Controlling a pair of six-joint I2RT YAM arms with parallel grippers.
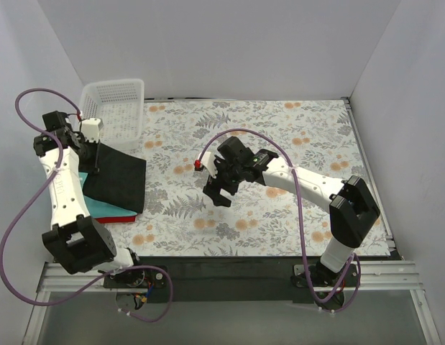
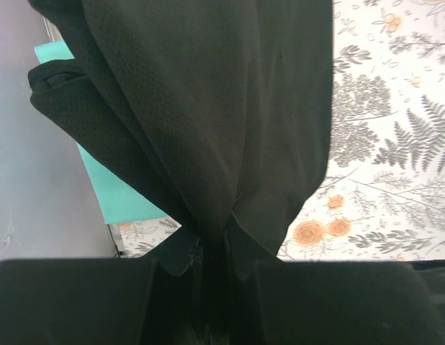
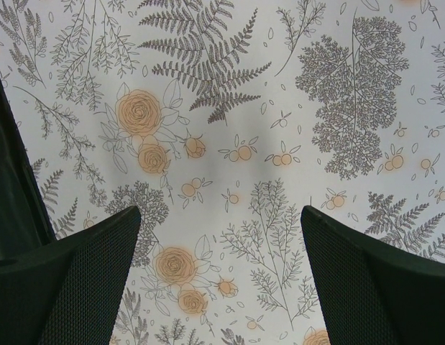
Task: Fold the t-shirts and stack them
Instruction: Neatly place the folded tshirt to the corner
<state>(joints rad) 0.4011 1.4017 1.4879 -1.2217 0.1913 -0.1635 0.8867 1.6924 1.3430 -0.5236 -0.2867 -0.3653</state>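
Your left gripper (image 2: pixel 215 277) is clamped on a bunched edge of the black t-shirt (image 1: pixel 120 183). The shirt drapes at the left of the top view, over the teal t-shirt (image 1: pixel 100 207), with the edge of a red t-shirt (image 1: pixel 125 218) showing beneath. The pinch, low centre in the left wrist view, takes only a narrow gather of cloth, so a quick pull may let it slip free. Dragging sideways may also shove the teal layer and skew the stack. The white basket (image 1: pixel 114 108) sits just beside that arm in the upper left, where a wide swing may knock it. Your right gripper (image 1: pixel 222 188) hovers mid-frame over the floral table (image 1: pixel 301 129), jaws wide apart and holding nothing. It is well apart from the shirts, so it cannot steady the pile from there.
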